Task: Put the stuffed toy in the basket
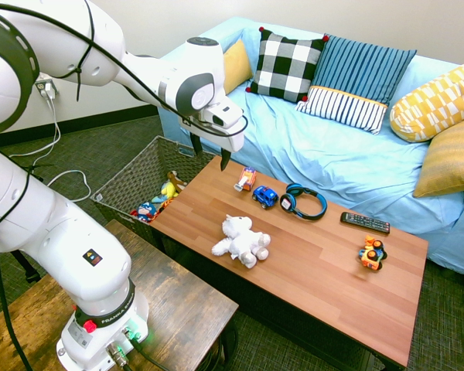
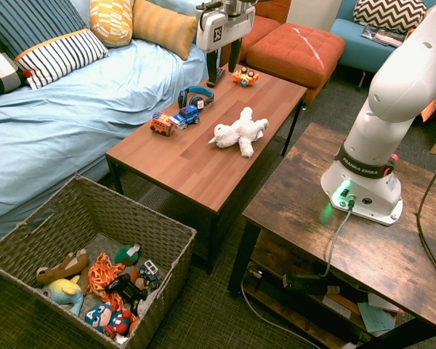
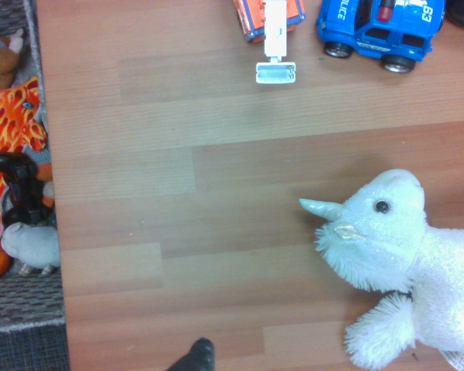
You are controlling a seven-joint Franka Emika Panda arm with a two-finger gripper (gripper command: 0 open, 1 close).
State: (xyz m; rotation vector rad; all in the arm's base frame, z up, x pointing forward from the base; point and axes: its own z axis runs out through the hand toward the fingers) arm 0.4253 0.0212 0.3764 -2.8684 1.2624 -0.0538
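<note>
Open, empty fingers (image 1: 209, 154) hover above the worktop (image 1: 325, 263); they should descend squarely over the stuffed toy (image 1: 242, 240) mid-worktop, then clear the basket (image 2: 29, 243) rim.

White arm (image 1: 54, 232), grey joints, black cables

White stuffed toy (image 2: 239, 131) on table (image 2: 196, 167), basket (image 2: 73, 211) below.
</note>
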